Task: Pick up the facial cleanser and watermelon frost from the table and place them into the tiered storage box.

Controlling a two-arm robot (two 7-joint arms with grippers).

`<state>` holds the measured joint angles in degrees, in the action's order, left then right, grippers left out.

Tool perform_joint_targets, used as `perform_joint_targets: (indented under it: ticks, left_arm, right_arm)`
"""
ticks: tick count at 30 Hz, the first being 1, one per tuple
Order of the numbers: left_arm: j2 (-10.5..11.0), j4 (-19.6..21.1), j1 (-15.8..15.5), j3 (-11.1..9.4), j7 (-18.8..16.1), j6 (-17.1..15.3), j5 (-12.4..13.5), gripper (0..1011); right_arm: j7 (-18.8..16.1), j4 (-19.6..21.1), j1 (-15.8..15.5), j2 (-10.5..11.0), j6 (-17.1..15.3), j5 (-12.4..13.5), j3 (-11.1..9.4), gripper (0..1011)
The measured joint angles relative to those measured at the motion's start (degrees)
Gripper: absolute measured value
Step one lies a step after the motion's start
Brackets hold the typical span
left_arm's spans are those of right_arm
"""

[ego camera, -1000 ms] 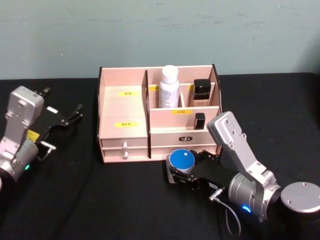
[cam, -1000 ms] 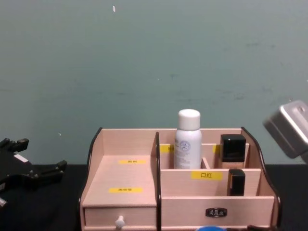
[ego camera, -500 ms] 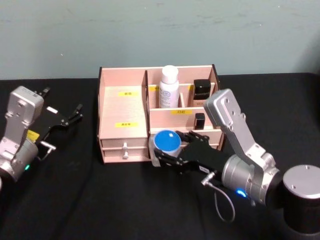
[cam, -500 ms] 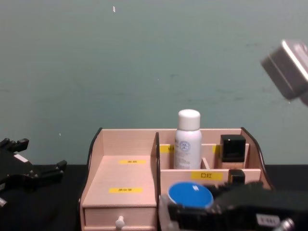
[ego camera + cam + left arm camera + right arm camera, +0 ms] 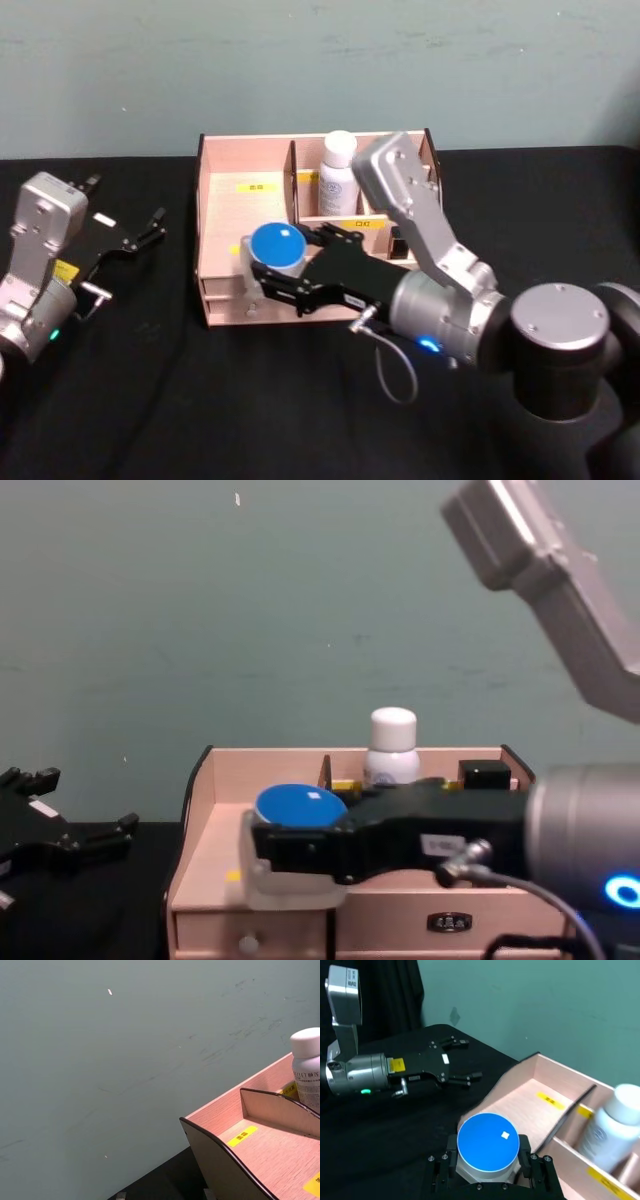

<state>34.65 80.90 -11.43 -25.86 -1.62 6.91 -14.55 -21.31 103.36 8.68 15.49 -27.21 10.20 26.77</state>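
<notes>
Blue-lidded jar [image 5: 277, 250] sits clamped in the right tool [image 5: 268, 272], above the tiered storage box [image 5: 225, 215]. Yellow labels [image 5: 257, 186] unreadable. Left tool [image 5: 150, 226] parked, fingers apart.

Black table [image 5: 150, 400], tiered storage box [image 5: 245, 215] standing on it, apparently alone
</notes>
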Motion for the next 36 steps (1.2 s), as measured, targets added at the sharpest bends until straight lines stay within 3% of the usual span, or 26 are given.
perform_joint_targets:
  ticks: [12,36]
  left_arm:
    - [0.0,0.0,0.0,0.0,0.0,0.0,0.0,1001]
    - [0.0,0.0,0.0,0.0,0.0,0.0,0.0,1001]
  right_arm:
    - [1.2,-5.3,5.0,-3.0,0.0,-0.8,3.0,724]
    - [3.0,-14.5,10.8,-7.6,0.9,-3.0,2.8,724]
